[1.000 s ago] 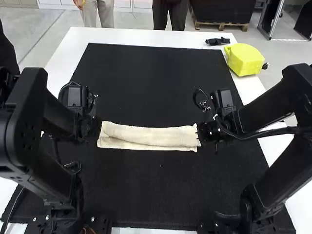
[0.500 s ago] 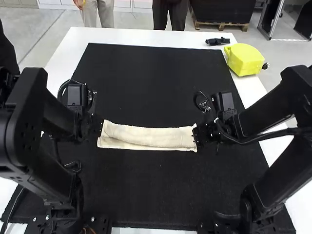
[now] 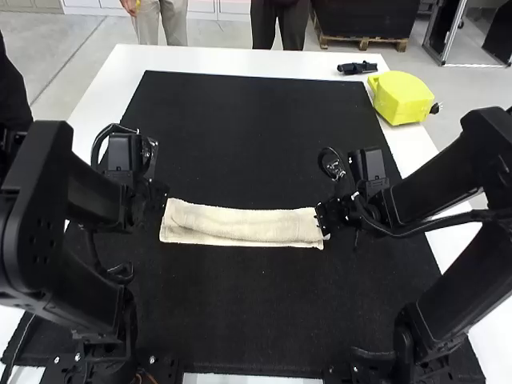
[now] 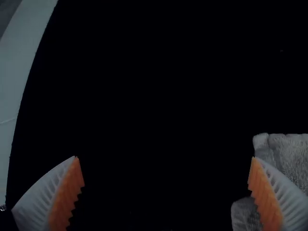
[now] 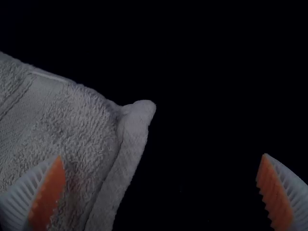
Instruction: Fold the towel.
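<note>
Okay, so the towel [image 3: 240, 224] is lying as a long, narrow folded strip on the black mat [image 3: 256, 304], roughly midway between the table's [image 3: 232, 58] left and right edges, with its long sides running across. A band of the lower layer peeks out along the side facing the arms, so the layers don't quite line up.

My guess is it's laid crosswise so each arm gets one short end, handy for tidying the strip or bringing an end over next. Both grippers look released to me: the left gripper [image 4: 164, 157] has its fingers wide apart, and so does the right gripper [image 5: 162, 156]. Nothing's pinched.

As for where the towel is, its left end is right by the left gripper, over to one finger's side rather than centered in the gap. Same deal at the right end, where a corner pokes partway into the right gripper's opening. I'd line up better before closing, or they could grab air.
</note>
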Controlling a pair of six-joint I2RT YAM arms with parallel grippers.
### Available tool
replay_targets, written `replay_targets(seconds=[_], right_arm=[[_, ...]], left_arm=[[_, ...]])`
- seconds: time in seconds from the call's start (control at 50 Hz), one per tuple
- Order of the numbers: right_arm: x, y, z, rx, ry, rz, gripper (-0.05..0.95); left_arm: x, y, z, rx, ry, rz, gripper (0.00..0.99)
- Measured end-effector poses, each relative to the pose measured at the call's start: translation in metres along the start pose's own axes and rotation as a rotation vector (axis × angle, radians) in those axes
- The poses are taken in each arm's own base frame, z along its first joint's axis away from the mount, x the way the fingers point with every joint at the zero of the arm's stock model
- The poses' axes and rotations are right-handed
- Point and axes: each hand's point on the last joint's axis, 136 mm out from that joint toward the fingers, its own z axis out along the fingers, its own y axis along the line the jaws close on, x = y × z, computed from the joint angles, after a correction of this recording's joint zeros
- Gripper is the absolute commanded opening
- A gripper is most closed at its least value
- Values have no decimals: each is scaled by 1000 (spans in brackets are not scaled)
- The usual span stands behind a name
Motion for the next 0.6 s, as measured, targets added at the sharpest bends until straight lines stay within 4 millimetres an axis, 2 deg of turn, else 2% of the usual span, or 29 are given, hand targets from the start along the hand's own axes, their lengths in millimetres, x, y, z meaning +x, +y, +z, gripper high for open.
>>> replay_targets(seconds=[0.14,0.26,0.38,0.5,0.6], right_arm=[[-2,-1,0,1,-2,0,908],[-12,-3,0,7,-25,1,908],[-17,-5,0,10,-34,2,908],[-18,-5,-1,11,-39,1,908],[-25,-7,-4,17,-61,3,908]], left_arm=[[-4,2,-2,-5,-14,10,823],[-7,3,-2,-7,-22,20,825],[-26,-1,-3,0,-72,33,826],[-49,-21,-3,46,-139,61,828],[-54,-43,2,100,-136,78,828]])
